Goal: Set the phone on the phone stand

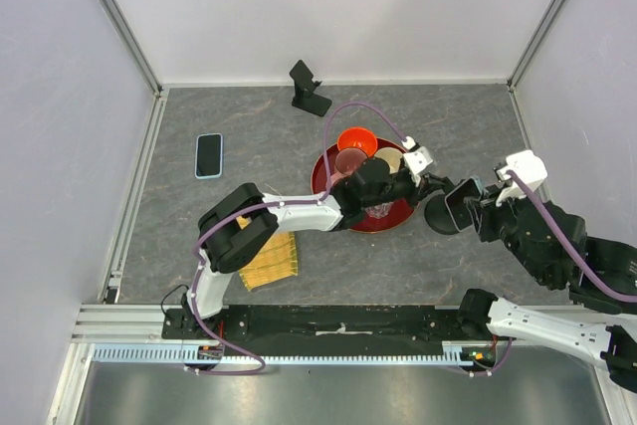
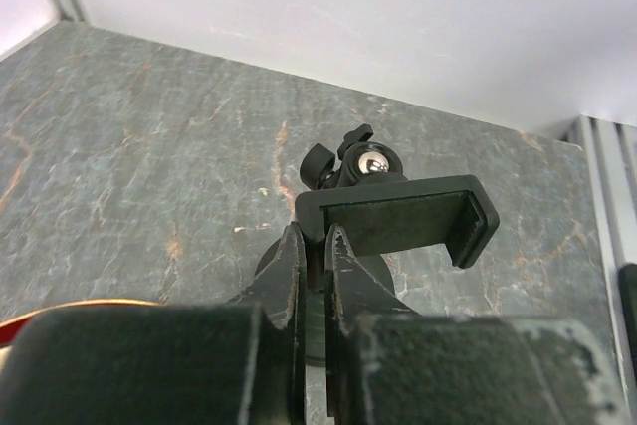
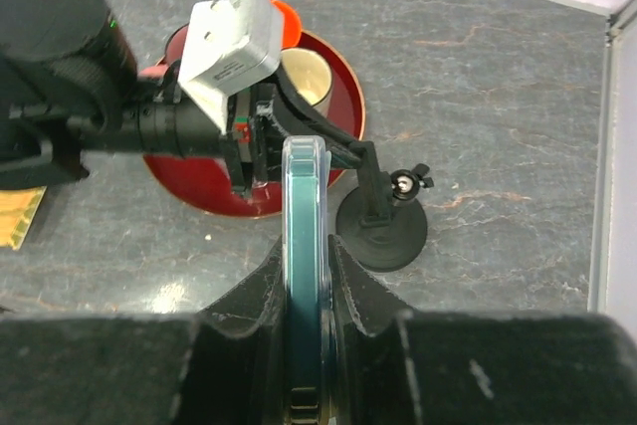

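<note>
Roughly halfway: clamps phone [image 3: 302, 186] edge-on in right claw [image 3: 305, 268], pinches phone stand [image 2: 398, 221] cradle with closed left claw [image 2: 317, 246]; leaves seating undone.

No text, label, brand, number or sign can be read in any view. The white box [image 3: 234, 42] on the left arm carries faint marks, too small to make out.
</note>
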Controlling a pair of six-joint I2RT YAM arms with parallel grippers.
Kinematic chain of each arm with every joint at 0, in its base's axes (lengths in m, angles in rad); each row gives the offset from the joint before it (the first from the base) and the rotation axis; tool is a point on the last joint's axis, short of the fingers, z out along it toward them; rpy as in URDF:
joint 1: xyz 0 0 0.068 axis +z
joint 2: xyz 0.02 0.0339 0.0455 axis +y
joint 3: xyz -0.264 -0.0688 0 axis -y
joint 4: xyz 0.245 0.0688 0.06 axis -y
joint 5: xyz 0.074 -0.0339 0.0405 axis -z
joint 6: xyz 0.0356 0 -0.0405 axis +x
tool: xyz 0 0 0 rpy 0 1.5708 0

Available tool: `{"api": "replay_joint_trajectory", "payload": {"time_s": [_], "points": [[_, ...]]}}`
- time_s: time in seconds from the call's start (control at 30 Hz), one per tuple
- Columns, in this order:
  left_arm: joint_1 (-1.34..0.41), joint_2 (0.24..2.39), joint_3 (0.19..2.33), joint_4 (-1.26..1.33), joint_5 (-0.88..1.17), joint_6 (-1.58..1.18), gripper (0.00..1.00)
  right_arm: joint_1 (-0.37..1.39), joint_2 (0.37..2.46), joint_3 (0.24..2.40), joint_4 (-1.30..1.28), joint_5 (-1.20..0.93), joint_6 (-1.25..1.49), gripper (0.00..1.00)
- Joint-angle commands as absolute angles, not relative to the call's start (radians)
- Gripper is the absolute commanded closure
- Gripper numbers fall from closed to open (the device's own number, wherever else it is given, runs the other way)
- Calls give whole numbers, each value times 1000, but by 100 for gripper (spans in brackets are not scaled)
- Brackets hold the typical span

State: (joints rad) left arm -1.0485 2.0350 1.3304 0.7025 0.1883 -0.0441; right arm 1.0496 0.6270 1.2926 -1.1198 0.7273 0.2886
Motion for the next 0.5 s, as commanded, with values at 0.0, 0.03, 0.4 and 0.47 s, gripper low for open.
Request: {"api": "replay_joint_trajectory", "payload": {"time_s": [0.0, 0.03, 0.4, 0.47], "points": [[-1025, 2013, 1318, 706, 483, 37, 98, 1051, 644, 1281, -1081, 631, 250, 100], [-1019, 2013, 1321, 693, 514, 40, 98, 1049, 652, 1275, -1083, 612, 249, 100], [-960, 2033, 1414, 496, 926, 91, 98, 1049, 638, 1148, -927, 348, 123, 100], [-959, 2033, 1417, 491, 957, 89, 98, 1051, 649, 1125, -890, 338, 74, 100]]}}
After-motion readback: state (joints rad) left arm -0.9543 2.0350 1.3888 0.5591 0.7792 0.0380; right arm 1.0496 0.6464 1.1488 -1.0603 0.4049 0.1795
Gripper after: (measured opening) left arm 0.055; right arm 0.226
